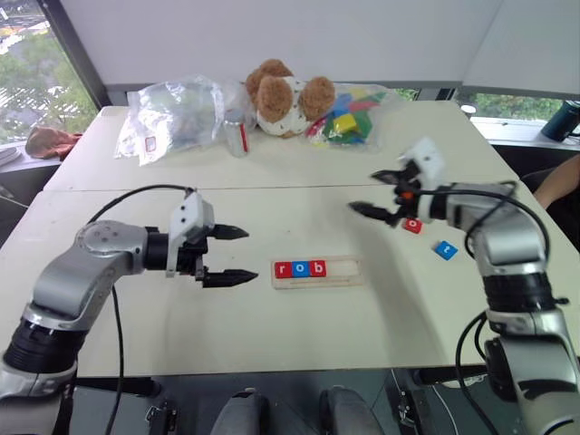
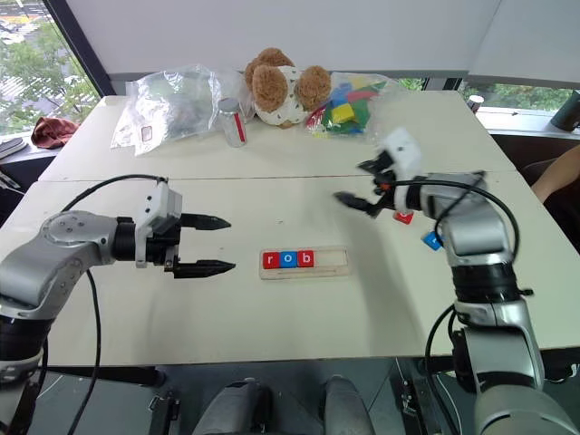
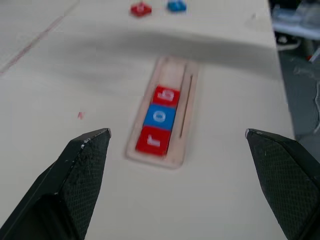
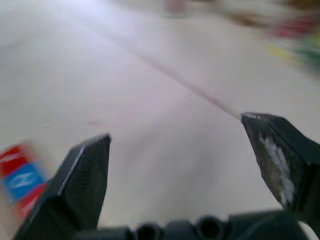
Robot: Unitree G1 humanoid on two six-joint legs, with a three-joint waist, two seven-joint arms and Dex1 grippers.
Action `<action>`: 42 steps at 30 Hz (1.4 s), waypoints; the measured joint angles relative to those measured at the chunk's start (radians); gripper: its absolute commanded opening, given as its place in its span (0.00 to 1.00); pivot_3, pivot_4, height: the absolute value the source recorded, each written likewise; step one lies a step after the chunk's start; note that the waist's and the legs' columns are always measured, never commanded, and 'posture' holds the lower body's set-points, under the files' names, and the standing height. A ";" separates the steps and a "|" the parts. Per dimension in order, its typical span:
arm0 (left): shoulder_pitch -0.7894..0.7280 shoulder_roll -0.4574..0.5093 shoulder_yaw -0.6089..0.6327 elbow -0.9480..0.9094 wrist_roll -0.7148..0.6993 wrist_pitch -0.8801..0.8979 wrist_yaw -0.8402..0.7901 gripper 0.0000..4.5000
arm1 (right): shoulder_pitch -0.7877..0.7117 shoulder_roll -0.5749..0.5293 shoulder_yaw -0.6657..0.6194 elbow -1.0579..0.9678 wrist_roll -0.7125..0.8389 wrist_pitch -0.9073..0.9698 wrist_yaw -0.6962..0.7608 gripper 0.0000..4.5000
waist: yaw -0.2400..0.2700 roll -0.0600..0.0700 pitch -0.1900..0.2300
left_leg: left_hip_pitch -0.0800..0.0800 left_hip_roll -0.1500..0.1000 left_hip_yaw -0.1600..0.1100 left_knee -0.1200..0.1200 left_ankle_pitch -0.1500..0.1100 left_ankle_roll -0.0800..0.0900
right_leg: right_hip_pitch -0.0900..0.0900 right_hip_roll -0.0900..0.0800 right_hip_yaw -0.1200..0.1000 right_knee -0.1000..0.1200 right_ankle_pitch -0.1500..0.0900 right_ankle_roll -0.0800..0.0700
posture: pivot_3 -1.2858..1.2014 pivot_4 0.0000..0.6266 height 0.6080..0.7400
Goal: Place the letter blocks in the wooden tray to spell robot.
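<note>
The wooden tray (image 1: 350,270) lies mid-table with three letter blocks in its left part: red "r" (image 1: 282,269), blue "o" (image 1: 299,268), red "b" (image 1: 317,267). Two loose letter blocks lie to its right: a red one (image 1: 412,226) and a blue "t" (image 1: 444,250). My left gripper (image 1: 250,254) hovers open just left of the tray, pointing at it, with nothing between its fingers. My right gripper (image 1: 362,192) is open and empty in the air above the table, up and right of the tray, close to the loose red block. The left wrist view shows the tray (image 3: 187,100) lengthwise.
Along the far table edge sit a teddy bear (image 1: 285,95), a crumpled clear plastic bag (image 1: 177,113), a small can (image 1: 237,134) and a bag of coloured toy blocks (image 1: 349,118). A person's arm (image 1: 557,186) shows at the right edge. A seam crosses the table behind the tray.
</note>
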 measured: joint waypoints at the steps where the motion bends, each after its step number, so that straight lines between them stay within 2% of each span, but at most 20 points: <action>1: -0.024 -0.009 -0.003 0.002 -0.003 0.002 0.001 1.00 | 0.049 0.035 -0.052 -0.047 -0.013 0.059 -0.095 1.00 | 0.001 0.000 0.000 | 0.000 0.000 0.000 0.000 0.000 0.000 | 0.000 0.000 0.000 0.000 0.000 0.000 | 0.52 0.24 1.00; 5: -0.074 -0.046 -0.045 0.026 0.000 -0.007 -0.017 1.00 | 0.218 0.220 -0.160 -0.177 -0.056 0.243 -0.387 1.00 | -0.011 0.001 0.000 | 0.000 0.000 0.002 -0.001 0.002 -0.002 | -0.002 0.001 0.002 0.002 0.000 0.000 | 0.52 0.24 1.00; 10: -0.121 -0.086 -0.114 0.122 0.049 -0.056 -0.051 1.00 | 0.237 0.285 -0.178 -0.181 -0.108 0.260 -0.603 1.00 | -0.018 0.002 0.000 | 0.002 -0.001 0.004 0.000 0.001 -0.001 | -0.001 0.002 0.003 0.004 0.000 0.000 | 0.52 0.24 1.00; 15: -0.134 -0.101 -0.123 0.164 0.082 -0.092 -0.060 1.00 | 0.193 0.306 -0.189 -0.088 -0.104 0.240 -0.688 1.00 | -0.019 0.002 0.000 | 0.002 0.000 0.004 -0.001 0.001 0.000 | -0.002 0.003 0.003 0.004 0.000 0.000 | 0.52 0.24 1.00; 25: -0.086 -0.107 -0.114 0.148 0.089 -0.093 -0.021 1.00 | 0.078 0.326 -0.161 0.138 -0.072 0.118 -0.724 1.00 | -0.020 0.002 0.000 | 0.002 0.000 0.004 -0.001 0.001 0.000 | -0.001 0.003 0.003 0.004 0.000 0.000 | 0.52 0.24 1.00; 28: -0.079 -0.105 -0.111 0.132 0.089 -0.091 -0.009 1.00 | 0.046 0.326 -0.152 0.216 -0.072 0.085 -0.742 0.82 | -0.019 0.002 0.000 | 0.003 0.000 0.004 0.000 0.001 -0.001 | -0.001 0.003 0.003 0.004 0.000 0.000 | 0.52 0.24 1.00; 33: -0.060 -0.105 -0.107 0.108 0.087 -0.085 0.010 1.00 | 0.028 0.325 -0.123 0.250 -0.074 0.071 -0.758 0.28 | -0.016 0.002 0.000 | 0.004 0.000 0.003 -0.001 0.001 0.000 | 0.001 0.003 0.003 0.004 0.000 0.000 | 0.52 0.24 1.00; 39: -0.057 -0.105 -0.103 0.098 0.086 -0.084 0.023 1.00 | 0.033 0.325 -0.117 0.238 -0.073 0.074 -0.791 0.27 | -0.013 0.001 0.000 | 0.004 0.000 0.003 0.000 0.000 0.001 | 0.002 0.002 0.003 0.003 0.000 0.000 | 0.52 0.24 1.00; 42: -0.058 -0.105 -0.104 0.095 0.086 -0.084 0.017 1.00 | 0.082 0.325 -0.112 0.109 -0.071 0.127 -0.792 0.27 | -0.015 0.002 0.000 | 0.004 0.000 0.002 -0.001 0.001 0.000 | 0.001 0.002 0.003 0.003 0.000 0.000 | 0.52 0.24 1.00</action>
